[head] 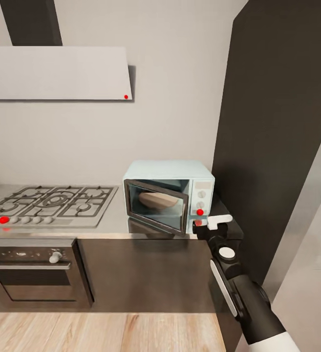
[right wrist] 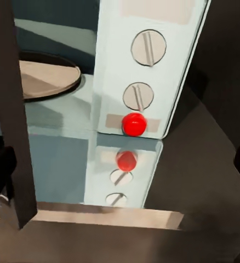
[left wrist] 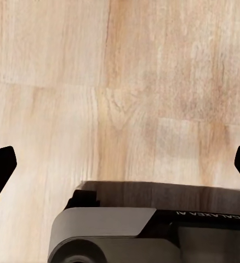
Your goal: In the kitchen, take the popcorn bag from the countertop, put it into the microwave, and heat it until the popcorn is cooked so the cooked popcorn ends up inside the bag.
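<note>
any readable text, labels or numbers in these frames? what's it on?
"GALAXEA AI", upside down in the left wrist view, on the robot's dark base panel above the wood floor.
Microwave control panel: two knobs, a red button, blank tan patches, no lettering.
Hob and oven: no markings legible.

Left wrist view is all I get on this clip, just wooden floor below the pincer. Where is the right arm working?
Observer: The right pincer hovers at the microwave, in front of its knob panel, near the red button.
Operator: Is the microwave shut?
Observer: No, its door stands partly open.
Operator: Anything inside it?
Observer: A round tan plate lies on the floor of the cavity.
</note>
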Tool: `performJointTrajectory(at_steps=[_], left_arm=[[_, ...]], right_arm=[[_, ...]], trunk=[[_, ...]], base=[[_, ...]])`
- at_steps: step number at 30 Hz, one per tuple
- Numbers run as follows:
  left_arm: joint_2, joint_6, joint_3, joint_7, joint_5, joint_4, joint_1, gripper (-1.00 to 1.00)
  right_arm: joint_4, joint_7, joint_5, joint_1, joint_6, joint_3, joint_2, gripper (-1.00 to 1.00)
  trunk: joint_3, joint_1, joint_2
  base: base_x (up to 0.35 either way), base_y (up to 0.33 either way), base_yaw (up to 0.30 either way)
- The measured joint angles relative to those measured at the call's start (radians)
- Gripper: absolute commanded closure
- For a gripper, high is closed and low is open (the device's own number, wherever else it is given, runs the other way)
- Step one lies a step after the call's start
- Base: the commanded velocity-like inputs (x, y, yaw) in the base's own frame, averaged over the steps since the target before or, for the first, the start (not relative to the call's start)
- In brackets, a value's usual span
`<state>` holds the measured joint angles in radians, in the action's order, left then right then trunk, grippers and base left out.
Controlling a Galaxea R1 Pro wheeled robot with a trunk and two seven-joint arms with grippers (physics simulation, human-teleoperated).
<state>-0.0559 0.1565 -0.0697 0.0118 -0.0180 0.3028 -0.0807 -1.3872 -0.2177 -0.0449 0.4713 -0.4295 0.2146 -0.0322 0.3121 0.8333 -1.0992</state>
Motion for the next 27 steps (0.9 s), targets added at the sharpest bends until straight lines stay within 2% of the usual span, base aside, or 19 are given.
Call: performJointTrajectory(at_steps=[4, 11, 18, 21, 27], left_arm=[[0.0, 0.0, 0.0, 0.0, 0.0, 0.0, 0.0, -1.0], [0.0, 0.0, 0.001, 0.0, 0.0, 0.0, 0.001, -1.0], [0.0, 0.0, 0.002, 0.0, 0.0, 0.0, 0.002, -1.0], [0.0, 0.0, 0.002, 0.0, 0.0, 0.0, 0.002, -1.0], [0.0, 0.0, 0.002, 0.0, 0.0, 0.0, 0.002, -1.0]], right_arm=[[-0.003, 0.017, 0.0, 0.0, -0.002, 0.011, 0.02, -1.0], [-0.001, 0.112, 0.001, 0.0, -0.003, -0.001, 0.025, -1.0], [-0.001, 0.137, 0.003, 0.0, -0.003, -0.005, 0.038, -1.0], [-0.002, 0.143, 0.011, 0.0, -0.003, -0.016, 0.059, -1.0], [-0.003, 0.143, 0.014, 0.0, -0.003, -0.023, 0.068, -1.0]], trunk=[[0.0, -0.001, 0.0], [0.0, 0.0, 0.0], [0.0, 0.0, 0.0], [0.0, 0.0, 0.0], [0.0, 0.0, 0.0]], base=[[0.219, 0.0, 0.0], [0.042, 0.0, 0.0], [0.004, 0.0, 0.0], [0.191, -0.055, 0.0], [0.132, -0.059, 0.0]])
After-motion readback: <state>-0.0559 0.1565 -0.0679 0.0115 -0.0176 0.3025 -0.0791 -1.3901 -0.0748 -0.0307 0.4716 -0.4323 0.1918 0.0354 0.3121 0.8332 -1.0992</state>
